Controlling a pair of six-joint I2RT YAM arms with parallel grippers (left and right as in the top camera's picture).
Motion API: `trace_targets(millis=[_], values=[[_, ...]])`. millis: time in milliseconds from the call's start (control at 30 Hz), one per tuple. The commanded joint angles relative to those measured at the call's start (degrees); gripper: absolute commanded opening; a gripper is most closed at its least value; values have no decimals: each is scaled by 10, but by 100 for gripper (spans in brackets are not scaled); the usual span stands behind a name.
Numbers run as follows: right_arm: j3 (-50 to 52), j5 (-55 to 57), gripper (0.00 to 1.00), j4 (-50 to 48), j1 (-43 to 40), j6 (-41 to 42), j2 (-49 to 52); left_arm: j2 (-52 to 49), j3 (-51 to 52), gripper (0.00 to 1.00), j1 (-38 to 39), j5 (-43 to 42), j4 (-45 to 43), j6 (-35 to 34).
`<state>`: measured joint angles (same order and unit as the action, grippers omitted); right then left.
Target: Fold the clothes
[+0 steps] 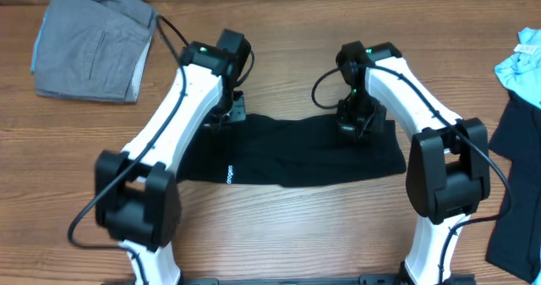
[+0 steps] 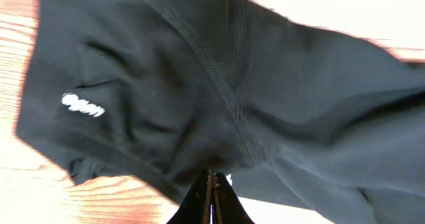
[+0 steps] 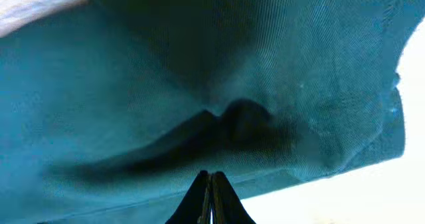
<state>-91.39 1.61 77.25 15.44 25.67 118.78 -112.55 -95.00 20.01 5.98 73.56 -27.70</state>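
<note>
Overhead looks straight down; both wrist cameras look closely onto the same black shirt (image 1: 296, 154).

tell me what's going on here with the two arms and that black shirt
Two robot arms are folding a black shirt, which lies as a wide band across the middle of the wooden table. The left gripper and the right gripper are both shut, each empty above the shirt, one toward each end. Grey clothes sit at the far left corner. A light blue piece and a dark piece lie at the right edge.
</note>
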Motion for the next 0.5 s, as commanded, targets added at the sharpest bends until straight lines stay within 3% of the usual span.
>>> trace_targets(millis=[0, 233, 467], values=[[47, -2, 4, -37, -5, -2, -18, -65, 5, 4, -10, -9, 2, 16], [160, -3, 4, -152, -65, -2, -17, -152, 5, 4, -75, 5, 29, 33], [177, -3, 4, -160, -145, -2, -17, -163, 5, 4, -152, 22, 76, 31]])
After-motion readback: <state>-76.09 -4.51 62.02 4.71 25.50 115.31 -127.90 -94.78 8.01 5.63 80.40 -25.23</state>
